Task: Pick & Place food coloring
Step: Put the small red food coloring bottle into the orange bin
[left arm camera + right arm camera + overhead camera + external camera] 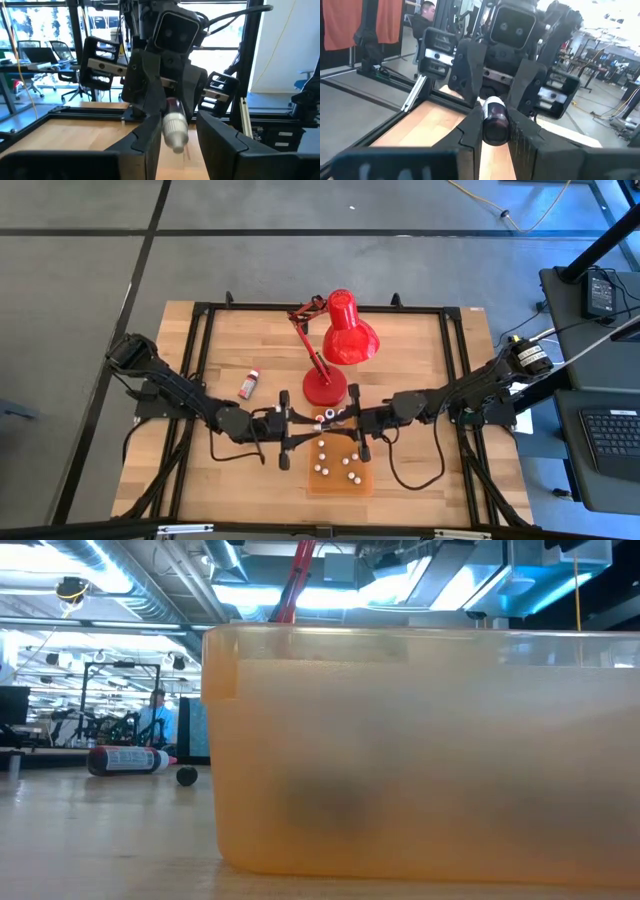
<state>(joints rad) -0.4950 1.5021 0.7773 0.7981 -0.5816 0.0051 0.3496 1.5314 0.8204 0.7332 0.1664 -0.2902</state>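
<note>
Food coloring bottle (pixel 495 117), dark-bodied, white-capped

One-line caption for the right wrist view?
Right pincer shut on a food coloring bottle, facing the left pincer mid-handover above the table.

high cam: overhead, straight down; whole table (pixel 240 340), both arms, floor round it.
low cam: at tabletop ht, level across the wood into room; orange tray (pixel 420 750) wall right at lens, fills most of view.
L wrist cam: fwd past own fingers (pixel 145 145), facing other arm's wrist close up.
R wrist cam: same, opp. direction, own fingers (pixel 470 135) at bottom.
shared: wrist cams face each other, both see one small bottle (pixel 175 127) between; high cam sees that spot at table centre, over the tray.
</note>
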